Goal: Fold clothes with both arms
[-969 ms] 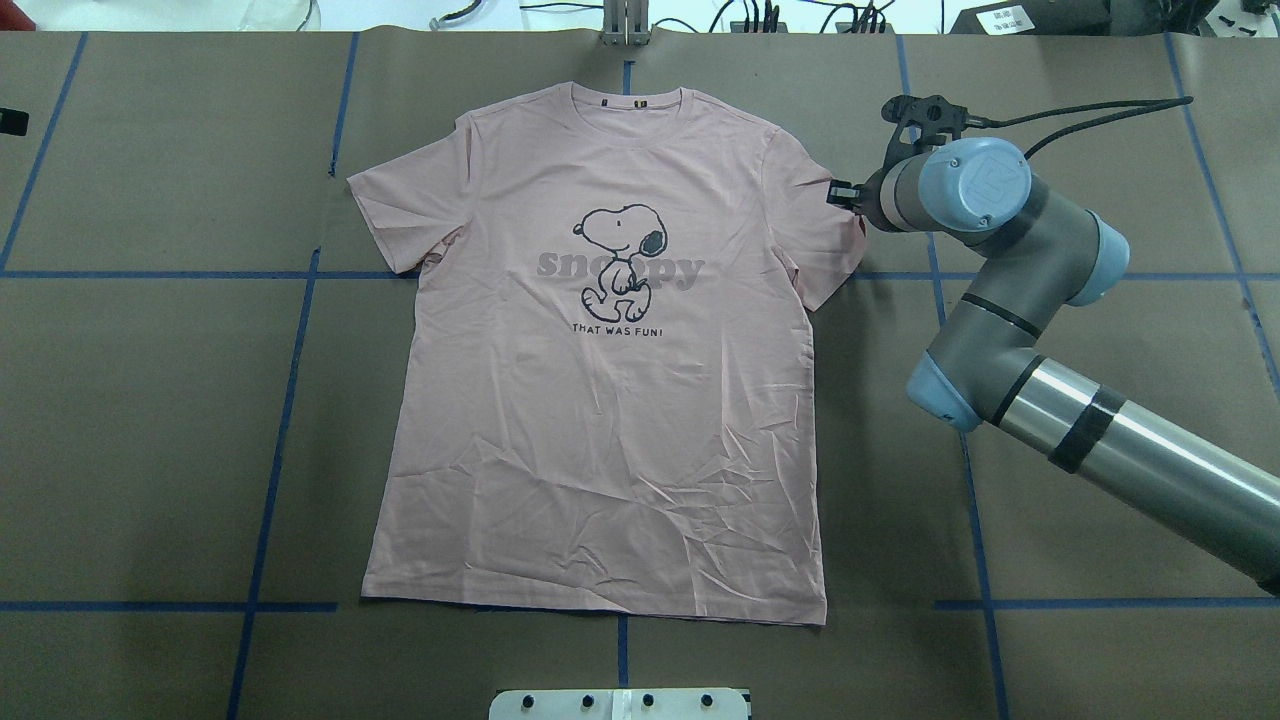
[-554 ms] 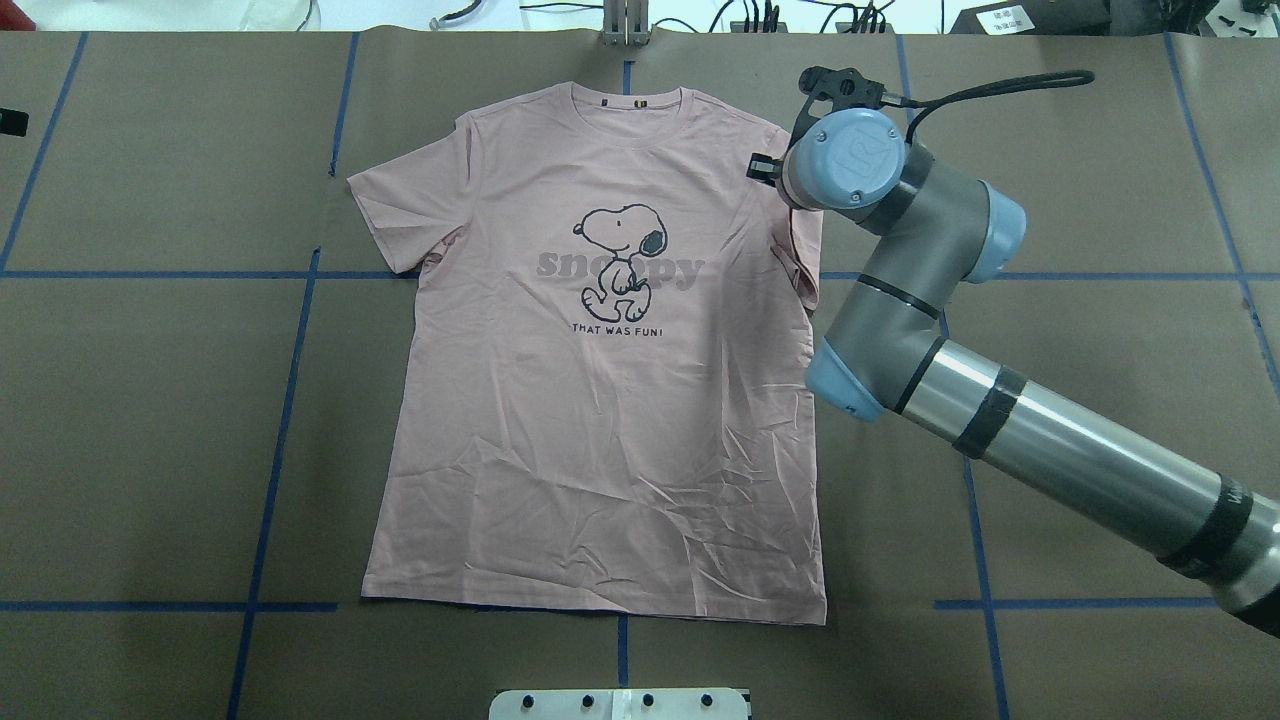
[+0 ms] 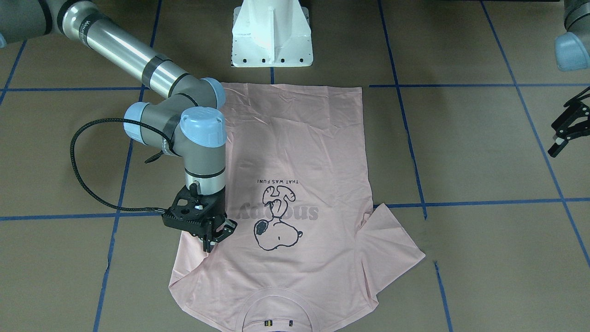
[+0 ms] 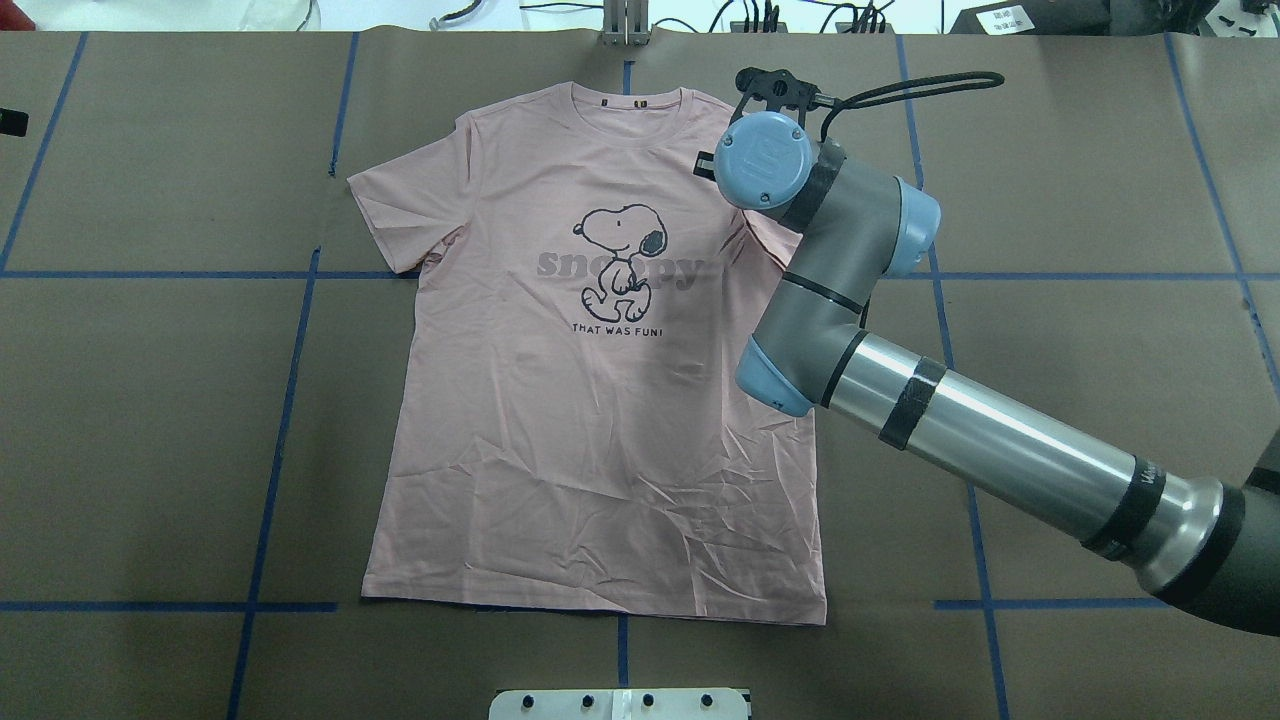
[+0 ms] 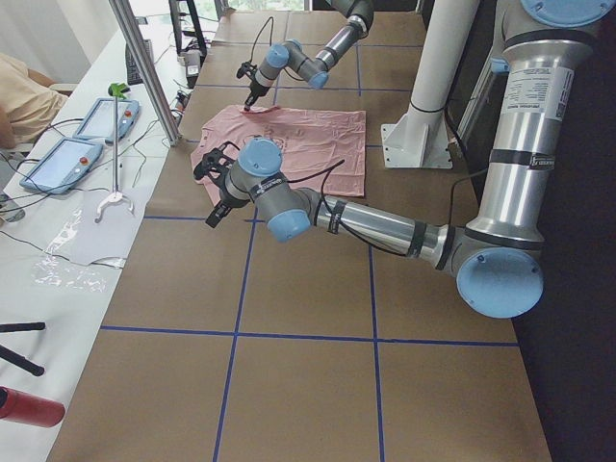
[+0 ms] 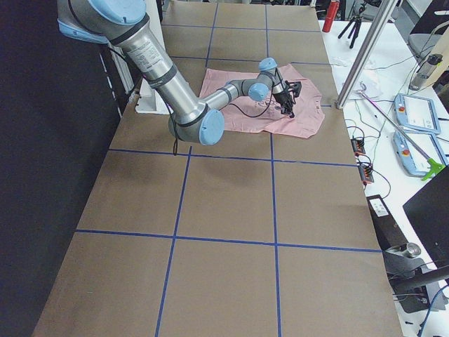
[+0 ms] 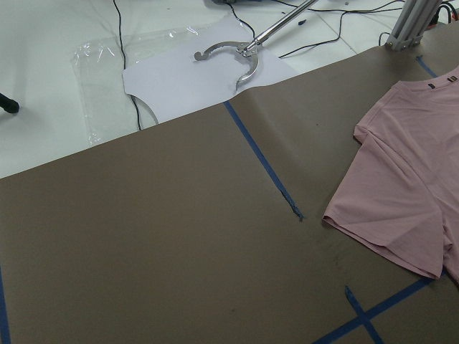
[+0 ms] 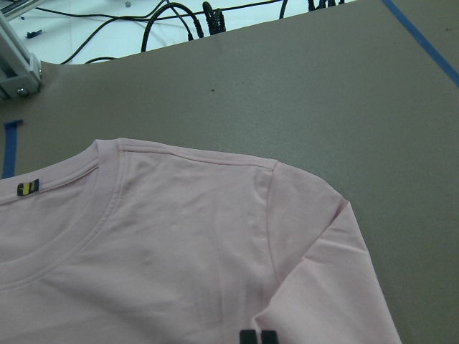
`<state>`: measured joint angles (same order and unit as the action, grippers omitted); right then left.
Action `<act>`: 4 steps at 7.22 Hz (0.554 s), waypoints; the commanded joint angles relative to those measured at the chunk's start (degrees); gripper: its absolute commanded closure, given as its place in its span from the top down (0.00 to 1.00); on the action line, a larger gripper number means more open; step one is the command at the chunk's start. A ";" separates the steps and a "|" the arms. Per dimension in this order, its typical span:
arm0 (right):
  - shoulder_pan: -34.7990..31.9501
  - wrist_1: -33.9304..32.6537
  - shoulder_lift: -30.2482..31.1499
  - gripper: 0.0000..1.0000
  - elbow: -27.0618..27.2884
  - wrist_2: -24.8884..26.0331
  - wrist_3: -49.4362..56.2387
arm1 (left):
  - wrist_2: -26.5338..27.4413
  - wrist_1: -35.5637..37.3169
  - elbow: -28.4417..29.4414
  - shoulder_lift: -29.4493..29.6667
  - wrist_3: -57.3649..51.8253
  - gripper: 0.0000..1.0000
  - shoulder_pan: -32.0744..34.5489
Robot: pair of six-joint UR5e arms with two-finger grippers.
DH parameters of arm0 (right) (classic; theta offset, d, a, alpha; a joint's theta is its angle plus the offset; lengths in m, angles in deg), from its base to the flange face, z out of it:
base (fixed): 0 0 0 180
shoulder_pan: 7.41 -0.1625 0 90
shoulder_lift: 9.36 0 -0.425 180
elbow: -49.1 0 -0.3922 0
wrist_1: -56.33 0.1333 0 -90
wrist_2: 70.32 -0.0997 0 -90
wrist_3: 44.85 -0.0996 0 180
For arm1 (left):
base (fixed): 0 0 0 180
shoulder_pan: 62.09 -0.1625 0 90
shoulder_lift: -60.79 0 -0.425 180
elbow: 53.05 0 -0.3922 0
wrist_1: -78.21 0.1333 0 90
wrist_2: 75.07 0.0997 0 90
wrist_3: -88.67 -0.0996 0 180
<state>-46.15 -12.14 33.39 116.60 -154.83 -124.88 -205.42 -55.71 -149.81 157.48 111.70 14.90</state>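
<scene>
The pale pink T-shirt (image 4: 600,430) lies flat, print up, collar at the table's far side; it also shows in the front view (image 3: 304,152). My right gripper (image 3: 213,240) is over the shirt's right shoulder, shut on the right sleeve, which is pulled inward over the chest. In the right wrist view its fingertips (image 8: 248,337) are pinched together on pink fabric. In the overhead view the right wrist (image 4: 765,160) hides this gripper. My left gripper (image 3: 560,138) is open and empty, off to the shirt's left above the table. The left sleeve (image 7: 391,215) lies flat.
The white pedestal base (image 3: 272,32) stands at the robot's edge of the table, near the shirt's hem. A black cable loop (image 3: 78,170) hangs off the right wrist. Blue tape lines (image 4: 270,440) cross the brown table. A bench with tablets (image 5: 58,159) lies beyond the far edge.
My right arm has swung left from beside the shirt to over its shoulder, dragging the right sleeve inward. The rest of the shirt has not moved.
</scene>
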 commanded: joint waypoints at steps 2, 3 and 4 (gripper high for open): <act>0.86 -0.08 -1.26 0.99 -1.31 -0.04 0.66 | 0.00 -0.02 -0.09 0.08 -0.09 1.00 0.00; 0.78 -0.09 -2.48 1.00 -1.31 -0.65 2.14 | 0.00 -0.63 0.08 0.08 -0.17 1.00 0.00; 0.08 -0.43 -2.84 1.00 -1.05 -2.31 5.64 | 0.09 -1.59 0.17 0.08 0.17 1.00 -1.65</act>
<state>-45.62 -12.30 31.26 115.43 -155.70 -122.39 -205.39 -56.41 -149.75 157.55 111.65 14.45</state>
